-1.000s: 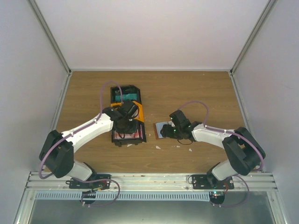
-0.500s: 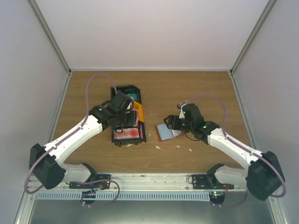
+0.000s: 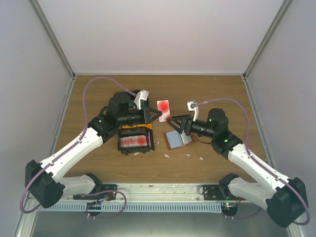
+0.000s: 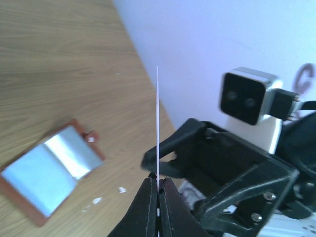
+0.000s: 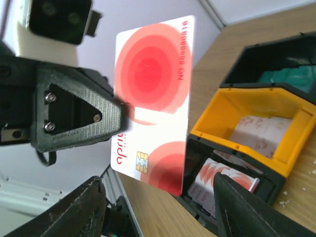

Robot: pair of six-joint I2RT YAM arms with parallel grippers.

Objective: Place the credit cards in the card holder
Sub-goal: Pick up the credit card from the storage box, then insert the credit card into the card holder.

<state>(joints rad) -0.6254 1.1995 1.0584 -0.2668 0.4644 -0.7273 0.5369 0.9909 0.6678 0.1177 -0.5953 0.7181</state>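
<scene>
Aloft, white red-circled credit card point(image 5: 153, 98) tight in left end effector point(image 4: 158, 183); right end effector point(image 3: 177, 122) wide open, empty

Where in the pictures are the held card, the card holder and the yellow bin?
held card point(image 5: 153, 94), right wrist view, middle of its red-and-white face.
card holder point(image 4: 34, 181), left wrist view, pale inner panel.
yellow bin point(image 5: 213, 112), right wrist view, inner side wall.
</scene>
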